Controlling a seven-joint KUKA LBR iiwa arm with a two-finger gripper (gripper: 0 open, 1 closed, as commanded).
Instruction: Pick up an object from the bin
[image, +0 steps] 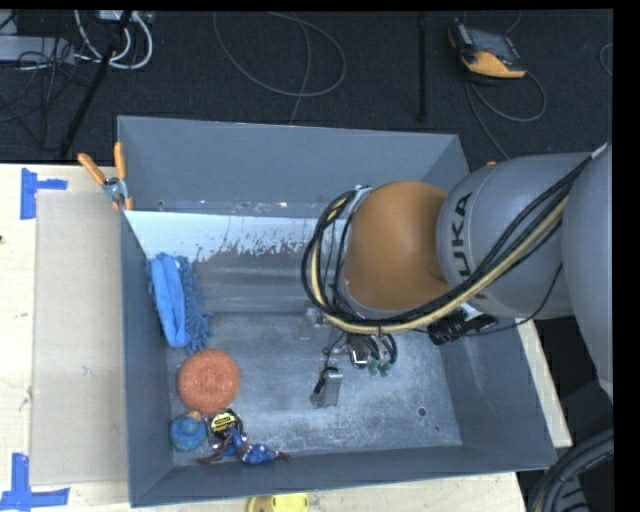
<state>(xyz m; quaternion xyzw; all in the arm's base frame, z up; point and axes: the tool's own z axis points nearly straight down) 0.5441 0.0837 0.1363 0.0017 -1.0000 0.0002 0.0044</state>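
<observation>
toward the lower left of the bin (290, 170), as the camera sees it, lies a round orange scrubby ball (209, 380). it is among the things nearest the hand (327, 385) and, by my judgement, the likeliest pick, though nothing marks it as chosen. it looks light and springy, a rough mesh that should give under pressure and not slip. i would take it across its middle, coming straight down, since it sits free of the wall with bare floor on the hand's side. just below it, a small blue ball (186, 432), a little yellow-and-black thing (223, 423) and a small blue scrap (255, 455) crowd the corner. these look harder to take, being low and close to the wall. above the orange ball, along the left wall, lies a long blue fuzzy cloth-like piece (172, 298), soft and limp, likely to drape if lifted by one end. the hand hangs low over bare grey floor near the middle of the bin, apart from all of these, with nothing visible in its hold. whether it is open or closed i cannot tell. above it the arm's orange cover (395, 245) and looped cables hide part of the bin's right side.
</observation>
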